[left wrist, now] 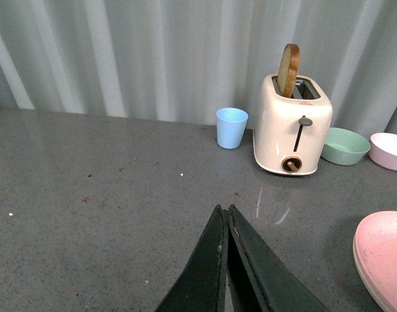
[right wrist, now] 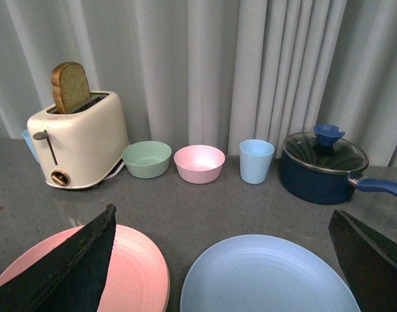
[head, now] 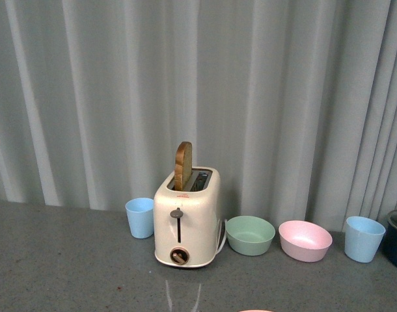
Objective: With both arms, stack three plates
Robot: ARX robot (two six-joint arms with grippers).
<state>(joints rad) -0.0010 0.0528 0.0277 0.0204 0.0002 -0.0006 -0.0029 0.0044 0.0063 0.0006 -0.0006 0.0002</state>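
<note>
A pink plate (right wrist: 136, 266) and a light blue plate (right wrist: 270, 276) lie flat side by side on the grey table, seen in the right wrist view. My right gripper (right wrist: 221, 213) is open and empty above them. One finger (right wrist: 81, 266) is over the pink plate and the other (right wrist: 371, 257) is beside the blue plate's right edge. My left gripper (left wrist: 224, 209) is shut and empty over bare table, with the pink plate (left wrist: 384, 257) off to its side. In the front view only a sliver of the pink plate (head: 256, 311) shows at the bottom edge; neither arm shows there.
Along the curtain stand a light blue cup (head: 140, 218), a cream toaster (head: 185, 221) with a slice of bread, a green bowl (head: 250, 234), a pink bowl (head: 304, 240), another light blue cup (head: 364, 238) and a dark blue lidded pot (right wrist: 323, 168).
</note>
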